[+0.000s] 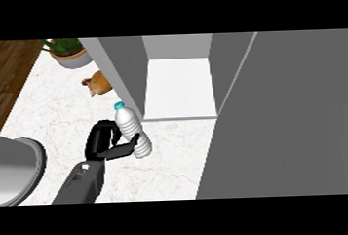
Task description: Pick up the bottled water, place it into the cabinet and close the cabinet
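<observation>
Clear bottled water (pixel 132 129), no readable label, left hand (pixel 105 143) fingers (pixel 132 142) curled round it

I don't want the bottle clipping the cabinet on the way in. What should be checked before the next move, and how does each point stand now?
1. Bottled water held: ok, left hand is curled round its lower half.
2. Cap on: ok.
3. Cabinet open: ok, the door stands swung out at the right.
4. Shelf free where it shows: ok.
5. Bottle clear of the cabinet's left wall: cannot tell, its cap looks very near the wall's front edge.
6. Right hand ready for the door: cannot tell, not in view.
</observation>
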{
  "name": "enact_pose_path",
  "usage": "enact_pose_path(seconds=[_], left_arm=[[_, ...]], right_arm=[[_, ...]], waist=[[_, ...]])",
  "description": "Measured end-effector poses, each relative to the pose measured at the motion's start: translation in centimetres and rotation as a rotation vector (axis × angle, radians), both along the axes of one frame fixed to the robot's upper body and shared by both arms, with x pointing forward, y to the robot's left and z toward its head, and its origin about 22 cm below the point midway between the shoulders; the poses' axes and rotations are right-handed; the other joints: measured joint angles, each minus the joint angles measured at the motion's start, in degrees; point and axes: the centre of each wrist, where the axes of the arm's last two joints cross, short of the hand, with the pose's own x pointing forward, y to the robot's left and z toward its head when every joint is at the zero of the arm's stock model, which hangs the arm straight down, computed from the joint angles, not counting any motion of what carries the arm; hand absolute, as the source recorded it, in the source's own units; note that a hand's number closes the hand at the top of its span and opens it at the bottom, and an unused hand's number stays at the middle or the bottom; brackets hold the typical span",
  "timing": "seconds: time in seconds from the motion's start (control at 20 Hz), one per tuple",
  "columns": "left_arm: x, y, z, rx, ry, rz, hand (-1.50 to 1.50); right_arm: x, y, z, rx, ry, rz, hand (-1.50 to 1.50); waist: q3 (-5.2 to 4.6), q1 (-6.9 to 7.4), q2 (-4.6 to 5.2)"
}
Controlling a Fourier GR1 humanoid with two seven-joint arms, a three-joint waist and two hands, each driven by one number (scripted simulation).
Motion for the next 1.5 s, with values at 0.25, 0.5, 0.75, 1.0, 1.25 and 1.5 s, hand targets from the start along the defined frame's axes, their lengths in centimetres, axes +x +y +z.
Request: enact_pose_path(seconds=[0.25, 0.5, 0.75, 1.0, 1.25, 1.5], left_arm=[[0.2, -1.4, 0.7, -0.072, 0.038, -0.031, 1.5], [0.4, -2.9, 1.5, -0.116, 0.089, -0.046, 1.5], [0.2, -4.9, 2.5, -0.132, 0.124, -0.057, 1.5], [0.9, -9.2, 5.0, -0.137, 0.124, -0.108, 1.5], [4.7, -12.8, 11.1, -0.089, 0.068, -0.096, 1.5], [7.4, -14.6, 14.4, -0.081, 0.082, -0.041, 1.5]], right_arm=[[0.0, -0.1, 0.0, -0.002, 0.002, -0.005, -1.5], [-0.1, 0.1, -0.1, 0.001, -0.003, 0.007, -1.5], [0.0, -0.2, -0.1, -0.001, -0.007, -0.005, -1.5], [0.0, -0.4, -0.2, -0.006, -0.013, -0.008, -1.5], [-0.4, -0.5, -0.5, -0.002, -0.003, -0.004, -1.5], [-0.8, -0.7, -0.6, 0.002, 0.007, -0.008, -1.5]], waist=[[-0.06, 0.06, 0.03], [-0.06, -0.16, -0.04], [-0.04, -0.29, -0.04], [-0.15, -0.68, -0.06], [-0.18, -1.23, 0.06], [-0.16, -1.37, 0.21]])
